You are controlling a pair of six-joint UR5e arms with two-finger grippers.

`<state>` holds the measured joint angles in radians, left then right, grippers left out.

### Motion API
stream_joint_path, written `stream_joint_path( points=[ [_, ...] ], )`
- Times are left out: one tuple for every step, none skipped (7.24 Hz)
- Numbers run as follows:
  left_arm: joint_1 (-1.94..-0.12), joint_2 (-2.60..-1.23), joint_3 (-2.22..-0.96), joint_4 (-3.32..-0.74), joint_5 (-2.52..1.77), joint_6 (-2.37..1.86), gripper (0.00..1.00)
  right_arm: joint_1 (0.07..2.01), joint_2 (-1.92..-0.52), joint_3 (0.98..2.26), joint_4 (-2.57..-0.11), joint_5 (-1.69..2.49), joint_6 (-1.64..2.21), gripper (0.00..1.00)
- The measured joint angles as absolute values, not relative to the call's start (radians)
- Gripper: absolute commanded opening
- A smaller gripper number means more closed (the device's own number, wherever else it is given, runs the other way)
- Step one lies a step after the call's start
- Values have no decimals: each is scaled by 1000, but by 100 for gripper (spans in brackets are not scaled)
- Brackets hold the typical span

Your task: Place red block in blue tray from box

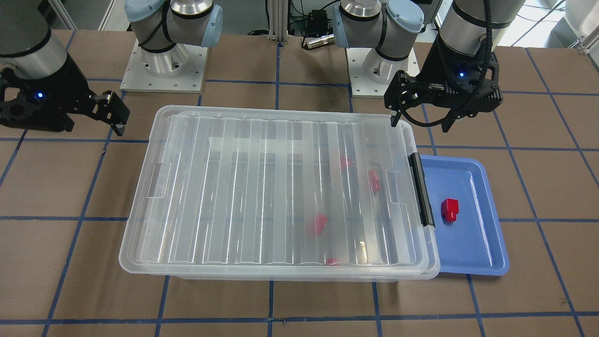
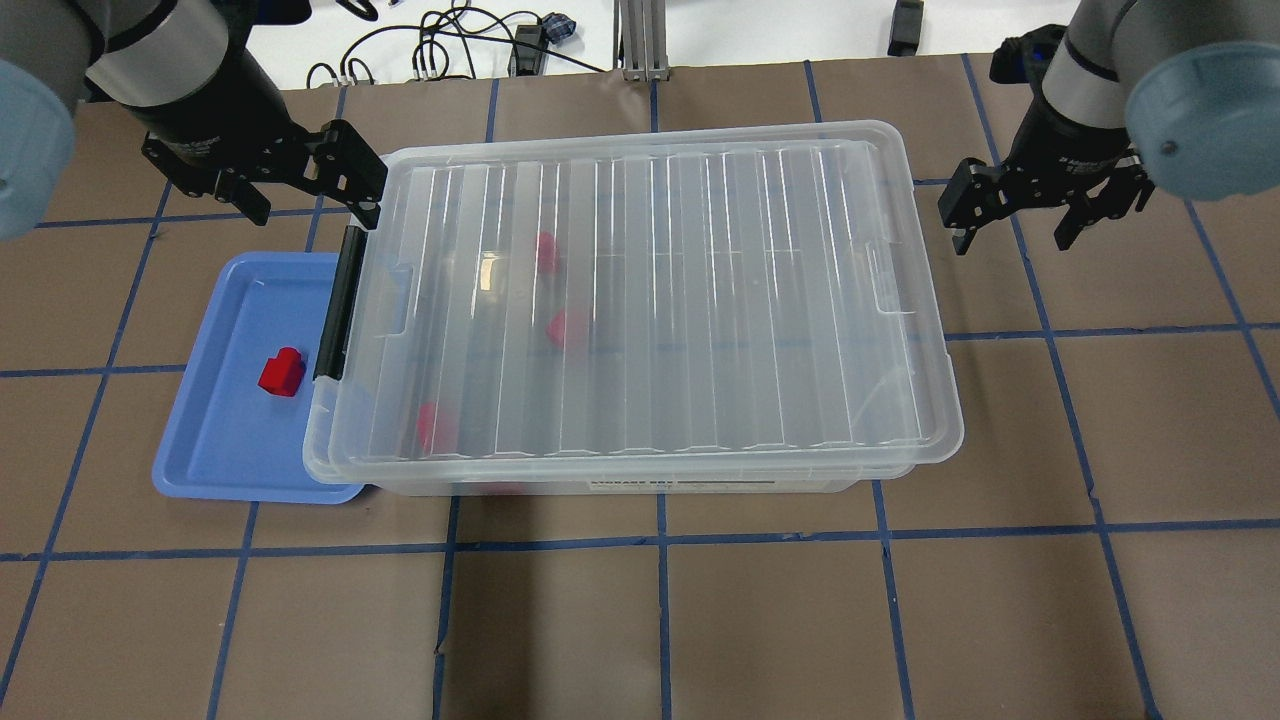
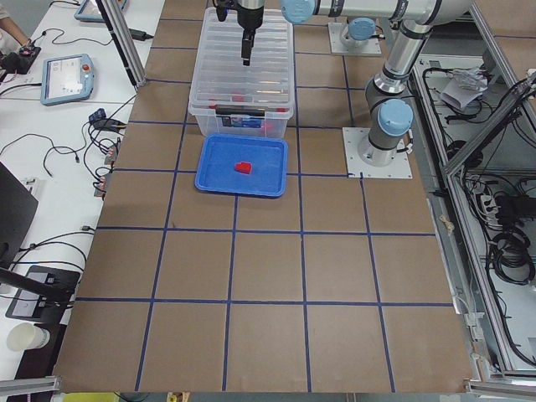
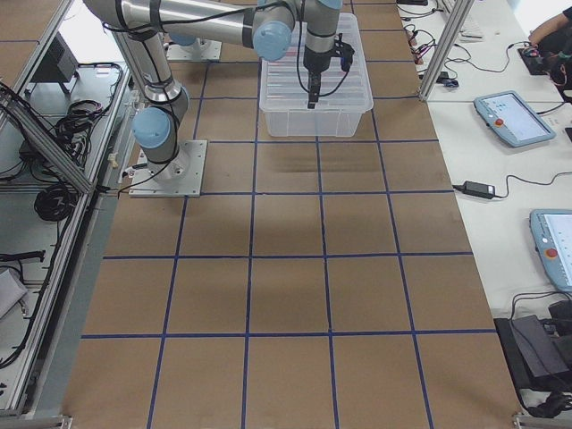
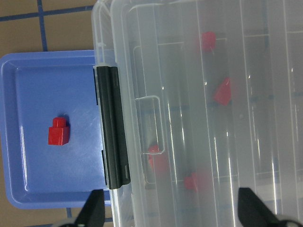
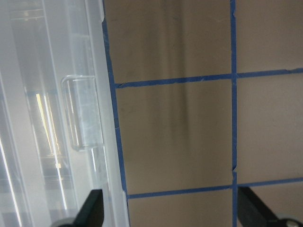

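Observation:
One red block lies in the blue tray, which sits against the latch end of the box. The clear lid is on the box, and its black latch bar faces the tray. Several more red blocks show blurred through the lid. My left gripper is open and empty, above the box's corner near the latch. In the left wrist view I see the block, tray and box. My right gripper is open and empty, over bare table past the box's other end.
The brown table has a grid of blue tape lines. Both arm bases stand behind the box. A side table with tablets and cables runs along the side opposite the arm bases.

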<state>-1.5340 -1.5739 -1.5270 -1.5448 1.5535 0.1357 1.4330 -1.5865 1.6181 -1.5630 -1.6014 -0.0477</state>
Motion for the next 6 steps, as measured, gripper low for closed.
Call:
stream_joint_path(
  points=[
    [-1534, -1584, -1508, -1561, 1553, 134, 100, 1470, -1611, 1621, -1533, -1596, 5, 100],
    [-1536, -1587, -1506, -1566, 1552, 133, 100, 1501, -1620, 1624, -1522, -1593, 38, 100],
    [-1540, -1582, -1520, -1563, 1550, 133, 100, 1516, -1624, 1626, -1517, -1589, 49, 100],
    [-1542, -1569, -1539, -1559, 1548, 132, 100, 1522, -1628, 1628, -1515, -1587, 49, 100],
    [-1543, -1559, -1553, -1552, 1548, 133, 100, 1524, -1628, 1628, -1514, -1583, 48, 100],
    [-1543, -1556, -1560, -1544, 1547, 138, 100, 1525, -1627, 1629, -1514, -1571, 48, 100]
  ],
)
